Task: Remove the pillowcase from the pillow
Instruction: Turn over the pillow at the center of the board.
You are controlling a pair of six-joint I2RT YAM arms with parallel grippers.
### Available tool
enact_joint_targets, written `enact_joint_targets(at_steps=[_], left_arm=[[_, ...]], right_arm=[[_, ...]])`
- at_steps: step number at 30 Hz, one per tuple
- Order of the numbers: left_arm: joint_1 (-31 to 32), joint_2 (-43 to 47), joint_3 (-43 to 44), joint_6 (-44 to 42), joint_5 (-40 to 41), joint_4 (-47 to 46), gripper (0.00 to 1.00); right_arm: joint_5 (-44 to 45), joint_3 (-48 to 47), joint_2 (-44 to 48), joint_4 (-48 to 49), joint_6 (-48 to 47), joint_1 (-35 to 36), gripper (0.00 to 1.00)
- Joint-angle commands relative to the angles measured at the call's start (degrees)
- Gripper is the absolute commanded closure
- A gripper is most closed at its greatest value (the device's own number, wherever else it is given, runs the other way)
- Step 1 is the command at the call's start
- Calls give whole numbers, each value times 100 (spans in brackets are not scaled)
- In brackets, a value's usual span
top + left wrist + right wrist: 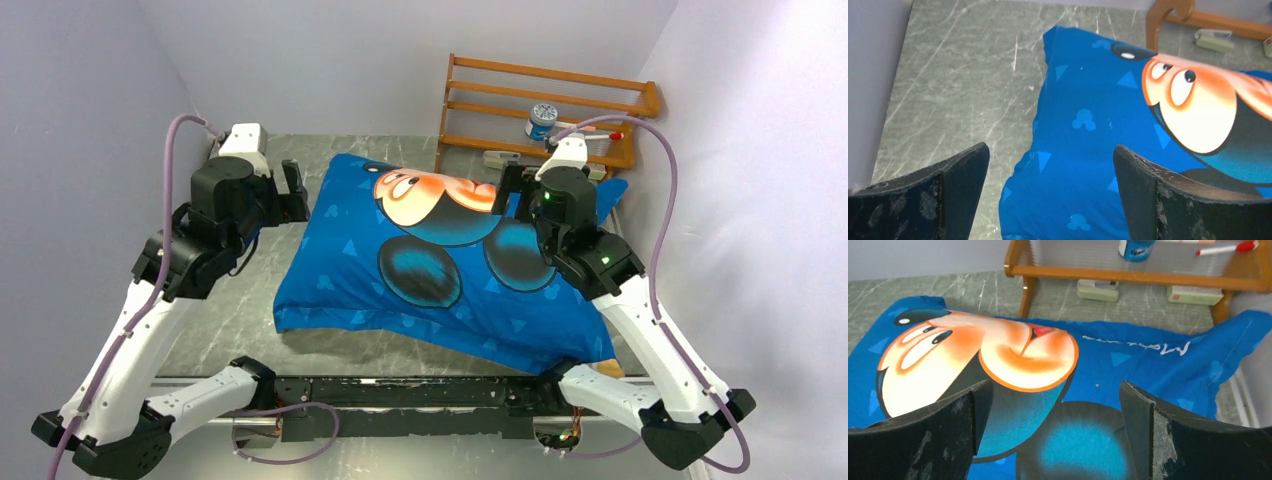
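A grey marble-patterned table [225, 320] lies between pale lilac walls [80, 100]. In the far right corner stands a wooden rack [600, 100] bearing a blue-and-white jar [541, 120]. The pillowcase [340, 270], blue mouse face up, lies plump across the middle of the table. The pillow inside it is covered but for a yellowish bit at the near right corner.

Only the top view takes in both arms and the whole cover. The left wrist view shows the cover's far left corner with bare table beside it. The right wrist view shows white lettering on the blue cloth, a pale stapler [1098, 290] under the rack and a red-capped marker [1228, 248] on its shelf.

The left gripper [1049, 150] hangs over the cover's left edge, jaws spread wide, nothing between them. The right gripper [1054, 385] hangs over the mouse's face, equally wide and empty.
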State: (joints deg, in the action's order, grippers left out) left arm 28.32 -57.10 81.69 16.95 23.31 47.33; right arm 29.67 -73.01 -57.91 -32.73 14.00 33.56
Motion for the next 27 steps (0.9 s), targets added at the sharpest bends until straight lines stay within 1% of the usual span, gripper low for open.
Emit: enact_joint_targets(at_steps=[1,6,9,11,13,15,17,19,20,22,24,25,26,27], left_arm=[[-32,211,-476,212,-109,-206,3],[-43,431,-1200,403,-384,-419,3],[-56,448,-1590,487,-590,-525,3],[-62,365,-1780,515,-737,-598,3],[-72,235,-1995,565,-907,-733,3],[-78,40,-2182,595,-1127,-926,3],[-91,-218,-2332,606,-1359,-1168,3],[-129,-518,-2485,605,-1604,-1456,3],[-158,-685,-2542,604,-1802,-1592,3],[-221,-1004,-2660,617,-2083,-1851,3],[-320,-1242,-2776,645,-2366,-2135,3],[-370,-1303,-2835,656,-2497,-2268,3],[-419,-1339,-2897,672,-2612,-2387,3],[-472,-1355,-2960,686,-2721,-2491,3]], right_arm=[[-700,501,205,221,379,-365,0],[-1440,1183,299,360,596,-799,0],[-1512,1435,195,303,754,-1019,0],[-1398,1529,52,237,859,-1132,0],[-1331,1600,-166,222,942,-1237,0],[-1529,1650,-547,266,970,-1319,0],[-2030,1706,-1002,370,1018,-1351,0],[-2606,1814,-1523,624,1059,-1208,5],[-2762,1868,-1793,752,1117,-1032,9],[-2920,1999,-2289,1063,1259,-568,29],[-3040,2219,-2662,1465,1457,-179,54],[-3095,2367,-2790,1684,1564,-17,73],[-3139,2518,-2879,1887,1686,153,82],[-3172,2658,-2920,2060,1749,299,87]])
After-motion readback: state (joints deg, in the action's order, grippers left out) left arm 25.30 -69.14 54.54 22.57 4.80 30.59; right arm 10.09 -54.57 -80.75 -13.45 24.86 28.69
